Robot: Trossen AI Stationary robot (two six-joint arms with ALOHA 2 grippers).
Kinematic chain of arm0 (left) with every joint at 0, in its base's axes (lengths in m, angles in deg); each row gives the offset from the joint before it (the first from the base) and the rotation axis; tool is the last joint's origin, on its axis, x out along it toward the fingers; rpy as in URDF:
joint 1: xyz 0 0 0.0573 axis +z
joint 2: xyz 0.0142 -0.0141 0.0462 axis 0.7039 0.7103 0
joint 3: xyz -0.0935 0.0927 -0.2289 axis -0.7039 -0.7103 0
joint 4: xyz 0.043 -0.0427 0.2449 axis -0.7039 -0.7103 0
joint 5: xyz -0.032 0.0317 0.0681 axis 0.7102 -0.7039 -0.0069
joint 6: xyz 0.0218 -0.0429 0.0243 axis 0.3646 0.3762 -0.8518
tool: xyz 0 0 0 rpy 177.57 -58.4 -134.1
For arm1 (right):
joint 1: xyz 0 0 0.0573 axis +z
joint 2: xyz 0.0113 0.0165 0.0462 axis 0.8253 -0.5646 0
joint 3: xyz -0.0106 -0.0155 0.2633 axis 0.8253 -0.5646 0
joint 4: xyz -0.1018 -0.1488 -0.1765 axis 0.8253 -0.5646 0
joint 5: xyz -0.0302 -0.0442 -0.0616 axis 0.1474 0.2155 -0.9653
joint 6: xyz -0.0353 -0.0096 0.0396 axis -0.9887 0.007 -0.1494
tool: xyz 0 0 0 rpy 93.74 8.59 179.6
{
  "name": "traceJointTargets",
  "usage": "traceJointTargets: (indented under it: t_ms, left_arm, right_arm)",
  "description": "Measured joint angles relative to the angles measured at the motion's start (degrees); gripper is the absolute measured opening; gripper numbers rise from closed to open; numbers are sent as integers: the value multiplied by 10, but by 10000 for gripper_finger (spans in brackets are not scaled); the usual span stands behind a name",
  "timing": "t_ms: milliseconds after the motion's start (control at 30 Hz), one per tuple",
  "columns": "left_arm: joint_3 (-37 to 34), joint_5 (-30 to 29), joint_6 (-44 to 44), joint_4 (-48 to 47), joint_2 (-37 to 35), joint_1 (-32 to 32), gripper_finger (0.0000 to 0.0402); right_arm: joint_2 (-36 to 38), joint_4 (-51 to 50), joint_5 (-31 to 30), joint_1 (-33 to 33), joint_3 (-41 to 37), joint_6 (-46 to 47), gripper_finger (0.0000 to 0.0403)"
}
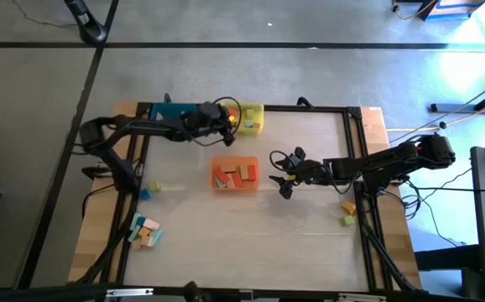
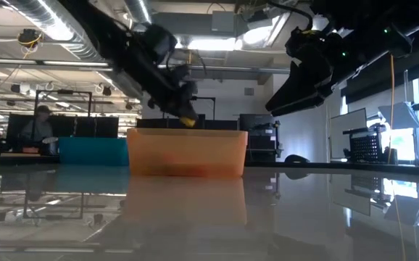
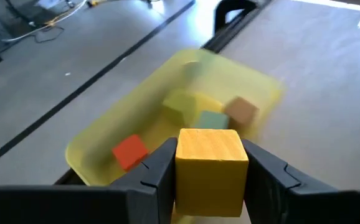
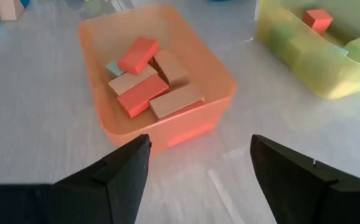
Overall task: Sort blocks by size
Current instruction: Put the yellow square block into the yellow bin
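Observation:
My left gripper (image 3: 209, 163) is shut on a yellow cube block (image 3: 208, 169) just short of the yellow tray (image 3: 103, 127), which holds a red block (image 3: 129, 151) and green and natural wood ones. In the high view this gripper (image 1: 226, 135) stands at the yellow tray's (image 1: 252, 118) left side. My right gripper (image 4: 198, 167) hangs open and empty beside the orange tray (image 4: 215, 68), which holds red and natural wood blocks (image 4: 144, 93). Loose blocks (image 1: 145, 231) lie on the table at the near left, and others (image 1: 348, 210) at the right. My left gripper pinches the yellow cube by two opposite side faces (image 3: 185, 171), one finger (image 3: 158, 169) on each. The fingers slant downward from the table's left. The cube is lifted clear and sits upright, one wood-grained face toward the wrist camera.
A blue tray (image 1: 172, 111) stands at the far edge, left of the yellow tray. Dark frame rails (image 1: 356, 143) run along the table's edges. A person sits in the room beyond the table (image 2: 41, 129). Bare tabletop lies near the front (image 1: 251, 239).

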Motion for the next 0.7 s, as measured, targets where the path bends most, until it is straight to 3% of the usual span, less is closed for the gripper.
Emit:
traceJointTargets:
  t_ms: [300, 700]
  left_arm:
    - [12, 5, 1, 83, 70, 51, 134]
    - [14, 15, -6, 41, 44, 52, 221]
  right_arm:
    - [0, 20, -7, 0, 0, -14, 276]
    - [0, 18, -5, 0, 0, -14, 276]
